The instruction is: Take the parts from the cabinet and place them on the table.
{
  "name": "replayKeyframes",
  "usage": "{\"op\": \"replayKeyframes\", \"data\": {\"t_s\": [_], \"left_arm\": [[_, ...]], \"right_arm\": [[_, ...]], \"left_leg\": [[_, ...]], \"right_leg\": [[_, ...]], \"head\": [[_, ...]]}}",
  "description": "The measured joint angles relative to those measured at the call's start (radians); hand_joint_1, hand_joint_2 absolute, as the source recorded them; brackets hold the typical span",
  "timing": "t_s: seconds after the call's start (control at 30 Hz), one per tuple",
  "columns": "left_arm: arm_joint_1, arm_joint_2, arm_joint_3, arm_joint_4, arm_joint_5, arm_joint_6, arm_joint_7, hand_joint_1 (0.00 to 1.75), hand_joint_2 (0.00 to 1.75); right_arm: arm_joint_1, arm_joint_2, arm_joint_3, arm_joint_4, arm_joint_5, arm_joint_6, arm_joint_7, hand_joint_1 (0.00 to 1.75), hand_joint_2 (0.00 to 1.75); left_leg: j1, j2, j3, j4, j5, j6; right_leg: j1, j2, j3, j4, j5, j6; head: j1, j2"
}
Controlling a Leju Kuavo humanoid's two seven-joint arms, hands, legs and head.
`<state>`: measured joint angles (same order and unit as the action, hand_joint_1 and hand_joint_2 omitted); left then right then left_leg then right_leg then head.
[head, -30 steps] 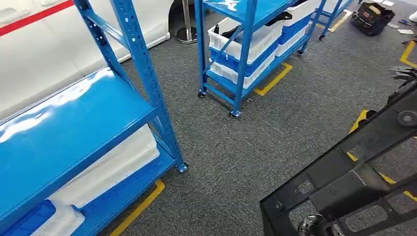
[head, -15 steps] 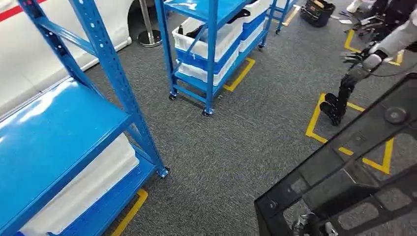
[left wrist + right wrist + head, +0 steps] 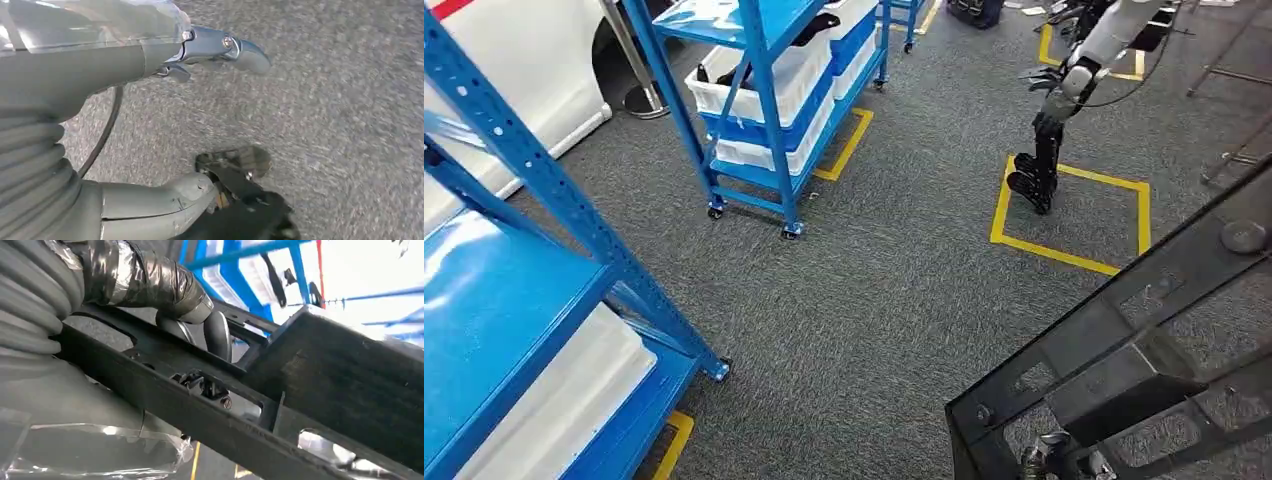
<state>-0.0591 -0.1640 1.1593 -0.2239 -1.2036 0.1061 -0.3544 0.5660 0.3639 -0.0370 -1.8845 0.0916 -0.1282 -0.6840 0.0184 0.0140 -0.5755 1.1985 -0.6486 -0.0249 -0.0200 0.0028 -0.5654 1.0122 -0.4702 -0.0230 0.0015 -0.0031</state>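
Black, flat and slotted, the plastic frame part (image 3: 1124, 370) is filling the lower right over grey carpet (image 3: 894, 290), gripped by the right hand (image 3: 190, 315); the left hand (image 3: 200, 125) is hanging unclenched, holding nothing.

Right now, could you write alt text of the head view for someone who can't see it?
A large black frame part fills the lower right, above grey carpet. Blue shelving racks hold white bins, and another robot's arm hangs over a yellow floor square.
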Motion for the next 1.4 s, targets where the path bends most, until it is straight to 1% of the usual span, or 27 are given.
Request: {"op": "replayKeyframes", "data": {"t_s": [0.03, 0.07, 0.1, 0.17, 0.2, 0.23, 0.37, 0.4, 0.47, 0.53, 0.57, 0.6, 0.67, 0.7, 0.73, 0.87, 0.9, 0.93, 0.97, 1.03, 1.07, 1.17, 1.2, 1.23, 1.27, 1.3, 1.4], "left_arm": [[0.003, 0.0, 0.0, 0.0, 0.0, 0.0, 0.0, 0.0, 1.75], [0.006, 0.0, 0.0, 0.0, 0.0, 0.0, 0.001, 0.0, 1.75], [0.007, 0.0, 0.0, 0.0, 0.0, 0.0, 0.002, 0.0, 1.75], [0.005, 0.0, 0.0, 0.0, 0.0, 0.0, 0.008, 0.0, 1.75], [0.005, 0.001, 0.0, 0.0, 0.0, 0.0, 0.011, 0.0, 1.75], [0.004, 0.004, 0.0, 0.0, 0.0, 0.0, 0.013, 0.0, 1.75], [0.005, 0.004, 0.0, 0.0, 0.0, -0.001, 0.015, 0.0, 1.75], [0.003, 0.0, 0.001, 0.0, -0.001, -0.002, 0.015, 0.0, 1.75], [0.004, 0.001, 0.001, 0.0, -0.002, -0.002, 0.013, 0.0, 1.75], [0.008, 0.001, 0.001, 0.0, -0.002, -0.002, 0.013, 0.0, 1.75], [0.009, 0.001, 0.001, 0.0, -0.003, -0.002, 0.013, 0.0, 1.75], [0.008, 0.001, 0.001, 0.0, -0.003, -0.003, 0.013, 0.0, 1.75], [0.004, 0.001, 0.001, 0.0, -0.003, -0.004, 0.013, 0.0, 1.75], [0.003, 0.0, 0.001, 0.0, -0.003, -0.005, 0.013, 0.0, 1.75], [0.002, 0.0, 0.001, 0.0, -0.003, -0.006, 0.013, 0.0, 1.75], [-0.003, 0.0, 0.001, 0.0, -0.003, -0.008, 0.013, 0.0, 1.75], [-0.003, 0.0, 0.001, 0.0, -0.003, -0.008, 0.013, 0.0, 1.75], [-0.004, 0.001, 0.001, 0.0, -0.003, -0.009, 0.012, 0.0, 1.75], [-0.003, 0.001, 0.001, 0.0, -0.003, -0.009, 0.012, 0.0, 1.75], [0.002, 0.001, 0.001, 0.0, -0.003, -0.011, 0.012, 0.0, 1.75], [0.004, 0.001, 0.001, 0.0, -0.003, -0.011, 0.012, 0.0, 1.75], [0.007, 0.001, 0.001, 0.0, -0.004, -0.011, 0.012, 0.0, 1.75], [0.005, 0.001, 0.001, 0.0, -0.003, -0.011, 0.012, 0.0, 1.75], [0.005, 0.002, 0.001, 0.0, -0.003, -0.011, 0.012, 0.0, 1.75], [0.006, 0.004, 0.001, 0.0, -0.004, -0.011, 0.012, 0.0, 1.75], [0.006, 0.005, 0.001, 0.0, -0.005, -0.011, 0.012, 0.0, 1.75], [0.002, 0.005, 0.001, 0.0, -0.009, -0.011, 0.012, 0.0, 1.75]], "right_arm": [[0.001, 0.0, 0.002, 0.0, -0.002, 0.0, 0.0, 1.75, 1.75], [0.001, 0.0, 0.002, 0.0, -0.003, 0.0, 0.0, 1.75, 1.75], [0.001, 0.0, 0.003, 0.0, -0.002, 0.001, 0.0, 1.75, 1.75], [0.001, 0.0, 0.003, 0.0, -0.002, 0.003, 0.001, 1.75, 1.75], [0.001, 0.0, 0.003, 0.0, -0.003, 0.003, 0.002, 1.75, 1.75], [0.002, 0.0, 0.003, 0.0, -0.003, 0.003, 0.002, 1.75, 1.75], [0.007, 0.0, 0.005, 0.0, -0.002, 0.003, 0.003, 1.75, 1.75], [0.008, 0.0, 0.005, 0.0, -0.001, 0.002, 0.005, 1.75, 1.75], [0.008, 0.0, 0.005, 0.0, 0.001, -0.003, 0.008, 1.75, 1.75], [0.006, 0.0, 0.005, 0.0, 0.002, -0.003, 0.01, 1.75, 1.75], [0.008, 0.0, 0.005, 0.0, 0.004, -0.004, 0.011, 1.75, 1.75], [0.008, 0.0, 0.005, 0.002, 0.004, -0.005, 0.011, 1.75, 1.75], [0.009, 0.0, 0.005, 0.003, 0.004, -0.006, 0.013, 1.75, 1.75], [0.009, 0.0, 0.005, 0.003, 0.004, -0.006, 0.013, 1.75, 1.75], [0.007, 0.0, 0.005, 0.003, 0.005, -0.006, 0.013, 1.75, 1.75], [0.007, 0.0, 0.005, 0.003, 0.005, -0.007, 0.014, 1.75, 1.75], [0.007, 0.0, 0.005, 0.003, 0.007, -0.007, 0.014, 1.75, 1.75], [0.008, 0.0, 0.005, 0.003, 0.008, -0.007, 0.014, 1.75, 1.75], [0.004, 0.0, 0.005, 0.003, 0.008, -0.008, 0.014, 1.75, 1.75], [0.001, 0.0, 0.005, 0.005, 0.008, -0.009, 0.015, 1.75, 1.75], [0.001, 0.0, 0.005, 0.007, 0.008, -0.01, 0.015, 1.75, 1.75], [0.001, 0.0, 0.005, 0.009, 0.01, -0.01, 0.016, 1.75, 1.75], [0.001, 0.0, 0.005, 0.01, 0.01, -0.011, 0.016, 1.75, 1.75], [0.001, 0.0, 0.005, 0.01, 0.01, -0.011, 0.016, 1.75, 1.75], [0.0, 0.0, 0.005, 0.01, 0.01, -0.011, 0.016, 1.75, 1.75], [-0.002, 0.0, 0.005, 0.01, 0.01, -0.01, 0.017, 1.75, 1.75], [0.002, 0.0, 0.005, 0.01, 0.01, -0.007, 0.017, 1.75, 1.75]], "left_leg": [[0.0, -0.006, -0.038, 0.08, -0.027, -0.002], [0.0, -0.007, -0.056, 0.113, -0.025, -0.002], [0.0, -0.008, -0.053, 0.097, 0.001, 0.0], [0.0, -0.021, 0.01, -0.056, 0.1, 0.007], [0.001, -0.049, 0.05, -0.149, 0.144, 0.012], [0.003, -0.115, 0.062, -0.183, 0.131, 0.019], [-0.006, -0.079, 0.065, -0.194, 0.138, 0.029], [0.007, -0.056, 0.066, -0.207, 0.149, 0.042], [0.004, -0.029, 0.063, -0.21, 0.151, 0.052], [-0.002, 0.004, 0.06, -0.209, 0.15, 0.053], [-0.003, 0.023, 0.059, -0.209, 0.149, 0.054], [-0.004, 0.039, 0.06, -0.209, 0.148, 0.053], [-0.004, 0.064, 0.065, -0.209, 0.144, 0.049], [-0.005, 0.076, 0.07, -0.209, 0.141, 0.046], [-0.007, 0.086, 0.076, -0.209, 0.138, 0.042], [-0.015, 0.127, 0.087, -0.21, 0.13, 0.023], [-0.011, 0.115, 0.086, -0.205, 0.123, 0.015], [-0.008, 0.056, 0.08, -0.183, 0.103, 0.01], [-0.006, 0.017, 0.055, -0.125, 0.063, 0.008], [-0.006, -0.006, -0.021, 0.041, -0.017, 0.005], [-0.006, -0.006, -0.052, 0.101, -0.03, 0.005], [-0.006, -0.008, -0.047, 0.071, 0.022, 0.008], [-0.006, -0.013, -0.015, -0.007, 0.074, 0.011], [-0.005, -0.034, 0.021, -0.095, 0.123, 0.014], [-0.003, -0.091, 0.049, -0.168, 0.14, 0.021], [-0.001, -0.109, 0.054, -0.186, 0.132, 0.022], [-0.011, -0.079, 0.057, -0.184, 0.133, 0.031]], "right_leg": [[0.001, 0.017, -0.002, 0.002, 0.0, 0.0], [0.002, 0.033, -0.002, 0.004, 0.0, 0.0], [0.003, 0.047, -0.002, 0.007, 0.0, 0.0], [0.003, 0.08, -0.001, 0.014, -0.002, 0.003], [0.002, 0.094, -0.001, 0.016, -0.004, 0.005], [0.004, 0.102, -0.006, 0.02, -0.004, 0.011], [-0.004, 0.156, -0.026, 0.016, 0.01, 0.044], [-0.004, 0.144, -0.028, 0.026, 0.004, 0.046], [0.006, 0.035, -0.076, 0.124, -0.067, 0.05], [0.003, 0.006, -0.147, 0.275, -0.137, 0.056], [0.003, 0.002, -0.167, 0.321, -0.147, 0.057], [0.003, 0.0, -0.161, 0.314, -0.132, 0.058], [0.004, -0.011, -0.08, 0.178, -0.056, 0.053], [0.007, -0.039, -0.021, 0.08, -0.02, 0.046], [0.013, -0.09, 0.012, 0.014, -0.025, 0.038], [0.025, -0.048, 0.004, 0.011, -0.022, 0.017], [0.011, -0.035, 0.01, 0.001, -0.014, 0.007], [0.01, -0.028, 0.009, -0.001, -0.011, 0.004], [0.009, -0.018, 0.007, 0.0, -0.01, -0.001], [0.009, 0.008, 0.004, 0.001, -0.009, -0.004], [0.01, 0.023, 0.003, 0.003, -0.009, -0.004], [0.01, 0.053, 0.003, 0.01, -0.011, -0.004], [0.009, 0.069, 0.004, 0.014, -0.013, -0.002], [0.009, 0.083, 0.005, 0.017, -0.015, 0.001], [0.006, 0.094, 0.002, 0.02, -0.016, 0.004], [0.013, 0.105, -0.004, 0.028, -0.019, 0.01], [0.001, 0.142, -0.017, 0.019, -0.008, 0.034]], "head": [[0.0, 0.0], [0.0, 0.0], [0.0, 0.0], [0.0, 0.0], [0.0, 0.0], [0.001, 0.0], [0.0, 0.0], [0.0, 0.0], [0.005, 0.0], [0.005, 0.0], [0.005, 0.0], [0.005, 0.0], [0.005, 0.0], [0.005, 0.0], [0.005, 0.0], [0.005, 0.0], [0.005, 0.0], [0.004, 0.0], [0.004, 0.0], [0.004, 0.0], [0.004, 0.0], [0.004, 0.0], [0.004, 0.0], [0.004, 0.0], [0.005, 0.0], [0.005, 0.0], [0.005, 0.0]]}}
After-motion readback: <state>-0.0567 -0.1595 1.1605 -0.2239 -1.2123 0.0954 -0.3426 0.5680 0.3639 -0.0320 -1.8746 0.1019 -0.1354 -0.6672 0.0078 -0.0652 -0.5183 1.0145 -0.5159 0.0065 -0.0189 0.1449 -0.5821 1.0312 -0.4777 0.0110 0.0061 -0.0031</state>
